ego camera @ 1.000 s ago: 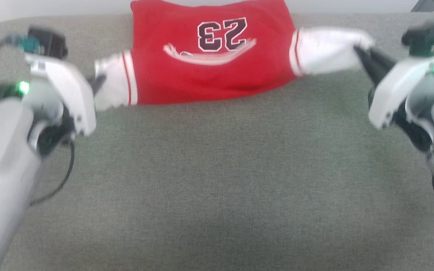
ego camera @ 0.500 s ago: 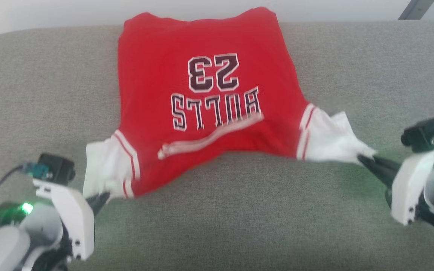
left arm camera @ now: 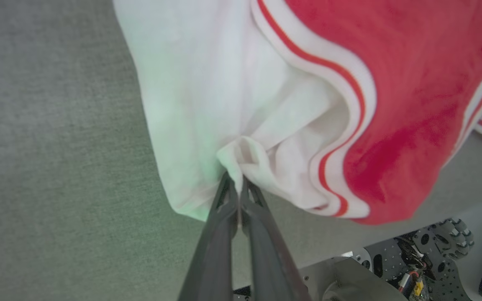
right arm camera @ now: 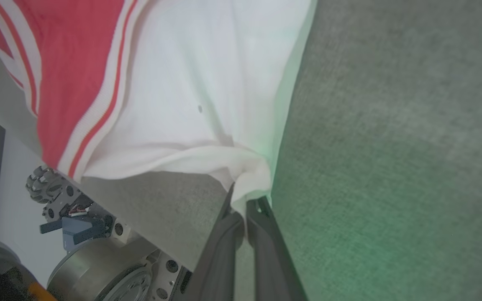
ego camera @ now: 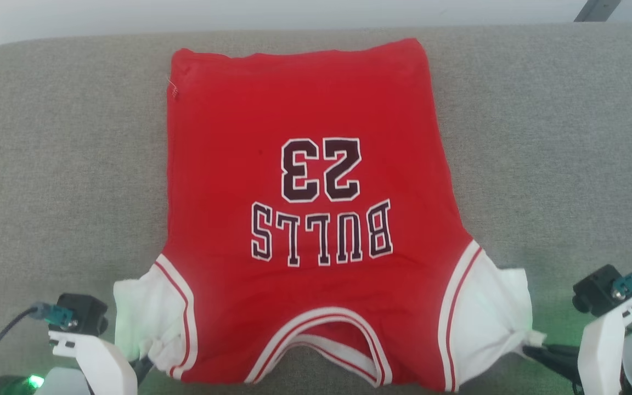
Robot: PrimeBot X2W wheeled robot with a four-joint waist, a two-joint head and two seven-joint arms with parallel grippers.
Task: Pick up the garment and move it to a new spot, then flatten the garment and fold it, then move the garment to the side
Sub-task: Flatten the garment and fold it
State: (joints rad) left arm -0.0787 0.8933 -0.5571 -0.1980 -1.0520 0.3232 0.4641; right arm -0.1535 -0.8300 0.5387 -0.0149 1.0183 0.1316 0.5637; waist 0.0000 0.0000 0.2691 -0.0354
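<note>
In the head view the garment [ego camera: 305, 219] lies face up on the grey counter [ego camera: 47, 164], hem at the far side and collar at the near edge, the red body mostly smooth. The left gripper [ego camera: 146, 368] pinches the left-hand sleeve [ego camera: 146, 318] and the right gripper [ego camera: 535, 351] pinches the right-hand sleeve [ego camera: 491, 318], one at each near corner. The step in hand looks like the flattening. To do it well, both arms should draw outward evenly and stay low, so the sleeves spread without bunching the chest, and pull no further toward the robot (the collar already sits at the counter's edge). Read upside down from here, the black, white-outlined lettering says "23" [ego camera: 320, 170] above "BULLS" [ego camera: 321, 233].

In the left wrist view the fingers [left arm camera: 224, 209] are clenched on a gathered fold of white sleeve cloth, which puckers toward the tips. The striped trim and red shoulder stop just short of the counter's edge, with the robot's base [left arm camera: 425, 251] below.

In the right wrist view the fingers [right arm camera: 262, 217] grip a bunched corner of the white sleeve the same way. The cloth fans out smooth above them, over grey counter tinted by a green glow. No writing shows in either wrist view.
</note>
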